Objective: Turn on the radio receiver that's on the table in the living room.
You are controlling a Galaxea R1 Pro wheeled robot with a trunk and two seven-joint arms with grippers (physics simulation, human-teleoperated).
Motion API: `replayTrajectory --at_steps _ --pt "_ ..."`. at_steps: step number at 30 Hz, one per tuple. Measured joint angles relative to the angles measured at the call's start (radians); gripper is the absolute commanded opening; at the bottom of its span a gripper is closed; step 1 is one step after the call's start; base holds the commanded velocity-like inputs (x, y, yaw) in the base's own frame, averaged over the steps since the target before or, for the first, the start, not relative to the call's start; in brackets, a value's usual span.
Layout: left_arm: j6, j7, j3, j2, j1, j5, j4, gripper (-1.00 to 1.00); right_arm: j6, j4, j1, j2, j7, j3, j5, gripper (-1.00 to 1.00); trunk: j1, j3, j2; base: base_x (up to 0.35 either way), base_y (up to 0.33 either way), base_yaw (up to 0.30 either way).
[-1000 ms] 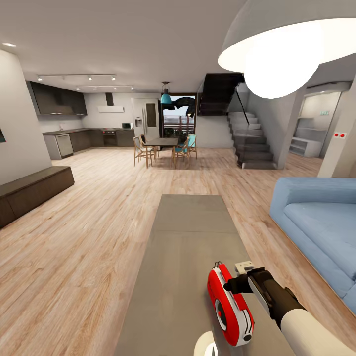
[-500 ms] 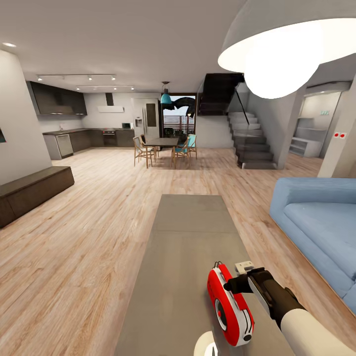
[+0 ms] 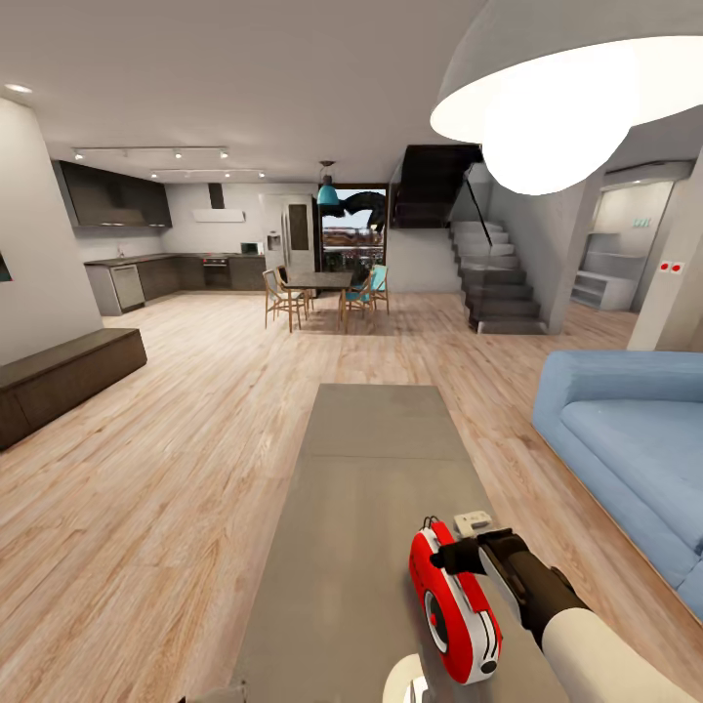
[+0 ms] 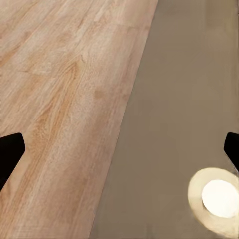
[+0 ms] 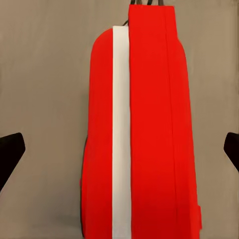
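Right jaws: I'm seeing the right gripper (image 5: 119,144) spread wide, gripping nothing, straddling the radio receiver (image 5: 142,129).
Left jaws: left gripper (image 4: 119,149) gaping wide, hanging over the surface (image 4: 189,99) edge and floor (image 4: 59,74).
Head camera: radio receiver (image 3: 453,605) is sitting on the surface's near end, sofa (image 3: 625,439) beside.

Radio receiver (image 3: 454,610): a small part of its upper edge is hidden behind the right gripper (image 3: 451,559); its lower end is cut off in the right wrist view.
Left gripper (image 4: 119,149): only dark tips of the fingers (image 4: 9,152) show at the picture's edges.
Desk (image 3: 371,469): near end cut off below.
Pale round object (image 3: 405,682): cut off, identity unclear.
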Motion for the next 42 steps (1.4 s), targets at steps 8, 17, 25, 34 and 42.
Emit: replayTrajectory --at_steps 8,17,25,34,42 --pt "-0.045 0.001 0.000 0.001 -0.001 -0.001 -0.010 1.00 -0.045 0.002 0.000 -0.001 -0.003 -0.003 -0.001 1.00 0.000 0.000 0.000 0.000 0.000 0.000" --pt "-0.095 -0.008 -0.002 0.003 -0.001 -0.002 -0.011 1.00 -0.095 0.004 0.000 -0.001 -0.016 -0.004 -0.003 1.00 0.000 0.000 0.000 0.000 0.000 0.000" --pt "-0.113 -0.013 -0.004 0.000 -0.001 -0.006 -0.011 1.00 -0.115 0.039 0.000 -0.001 -0.060 -0.001 -0.004 1.00 0.000 0.000 0.000 0.000 0.000 0.000" --pt "-0.112 -0.013 -0.003 0.004 -0.001 -0.008 -0.009 1.00 -0.117 0.067 0.000 0.000 -0.064 0.000 -0.006 1.00 0.000 0.000 0.000 0.000 0.000 0.000" --pt "-0.112 -0.013 -0.003 0.004 -0.001 -0.004 -0.010 1.00 -0.118 0.094 0.000 0.000 -0.067 0.000 -0.006 1.00 0.000 0.000 0.000 0.000 0.000 0.000"
